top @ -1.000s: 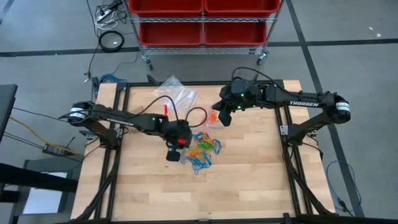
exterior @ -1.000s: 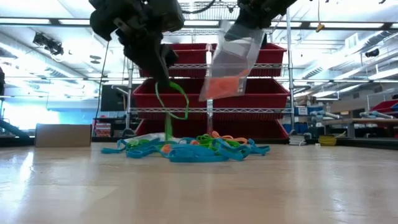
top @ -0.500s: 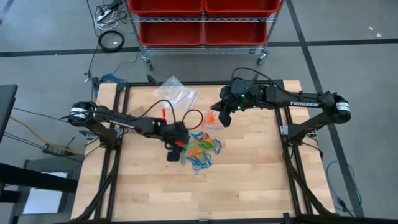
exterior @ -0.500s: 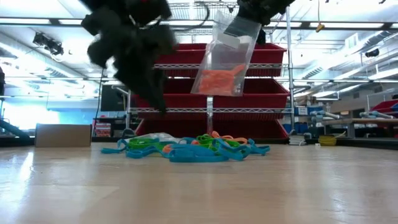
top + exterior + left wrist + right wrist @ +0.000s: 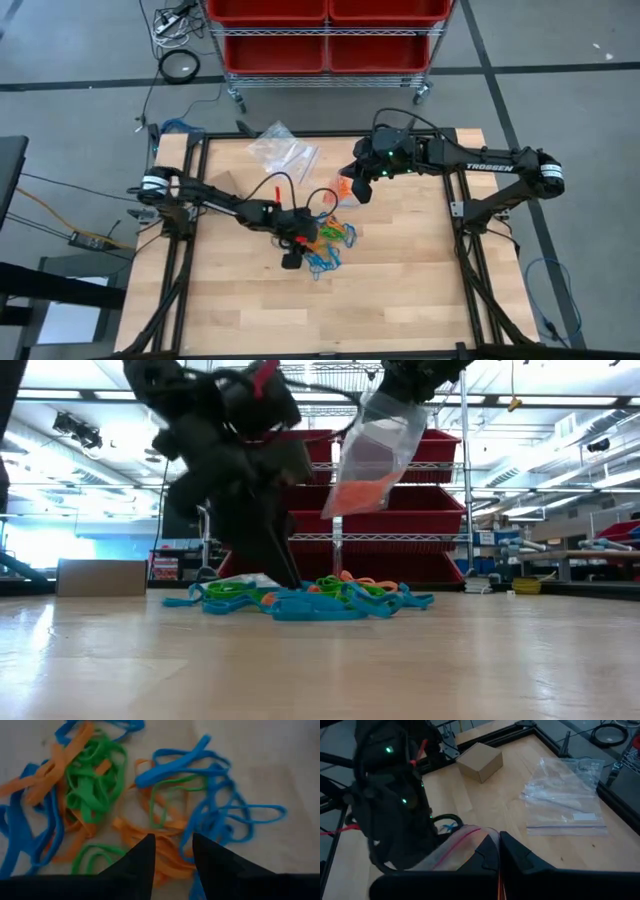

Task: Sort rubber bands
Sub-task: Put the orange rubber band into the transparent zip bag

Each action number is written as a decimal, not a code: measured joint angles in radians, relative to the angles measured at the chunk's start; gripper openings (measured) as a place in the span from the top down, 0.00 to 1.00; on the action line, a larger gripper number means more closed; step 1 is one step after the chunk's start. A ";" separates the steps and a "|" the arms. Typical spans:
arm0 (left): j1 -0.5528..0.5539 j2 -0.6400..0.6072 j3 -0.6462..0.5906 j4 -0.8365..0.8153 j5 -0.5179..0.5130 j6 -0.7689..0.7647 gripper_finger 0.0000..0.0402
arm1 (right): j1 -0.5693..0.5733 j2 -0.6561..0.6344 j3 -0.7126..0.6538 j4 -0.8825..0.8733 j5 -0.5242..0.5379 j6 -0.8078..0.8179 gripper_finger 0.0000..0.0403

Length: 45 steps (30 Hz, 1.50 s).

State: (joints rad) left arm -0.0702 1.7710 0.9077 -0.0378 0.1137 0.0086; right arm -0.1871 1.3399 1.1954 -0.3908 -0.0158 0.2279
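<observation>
Orange, blue and green bands (image 5: 326, 240) lie tangled in one heap mid-surface (image 5: 400, 290). The left end effector (image 5: 172, 851) hangs just over the heap, fingers apart and empty, tips beside an orange loop. The right end effector (image 5: 352, 185) is clamped on a clear bag (image 5: 372, 455) holding orange bands, raised above the pile. Light, limp and stretchy, the loops probably snag neighbours; pinching a single free outer strand looks best.
</observation>
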 joint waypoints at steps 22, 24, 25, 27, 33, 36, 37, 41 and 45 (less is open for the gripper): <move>0.049 0.044 0.015 0.101 -0.051 -0.061 0.66 | 0.002 0.000 0.000 0.016 0.008 -0.020 1.00; 0.051 0.052 0.015 0.118 -0.065 -0.066 0.66 | 0.002 0.000 0.000 0.022 0.009 -0.020 1.00; 0.051 0.055 0.015 0.120 -0.073 -0.068 0.66 | 0.002 0.000 0.000 0.025 0.010 -0.020 1.00; 0.051 0.072 0.014 0.125 -0.087 -0.070 0.67 | 0.002 0.000 0.000 0.029 0.014 -0.020 1.00; 0.051 0.113 0.029 0.126 -0.079 -0.067 0.79 | 0.002 0.000 0.000 0.038 0.016 -0.021 1.00; 0.045 0.114 0.031 0.127 -0.057 -0.039 0.92 | 0.002 0.000 0.000 0.037 0.016 -0.021 1.00; 0.045 0.106 0.032 0.119 -0.044 -0.023 0.96 | 0.002 0.000 0.000 0.036 0.016 -0.021 1.00; 0.041 0.056 0.054 0.009 -0.018 0.028 0.97 | 0.003 0.000 0.000 0.032 0.017 -0.021 1.00; 0.027 -0.054 0.113 -0.136 -0.031 0.090 0.98 | 0.003 0.000 0.000 0.031 0.017 -0.021 1.00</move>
State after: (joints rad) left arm -0.0434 1.7175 1.0208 -0.1742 0.0829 0.0989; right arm -0.1837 1.3399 1.1950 -0.3601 0.0013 0.2066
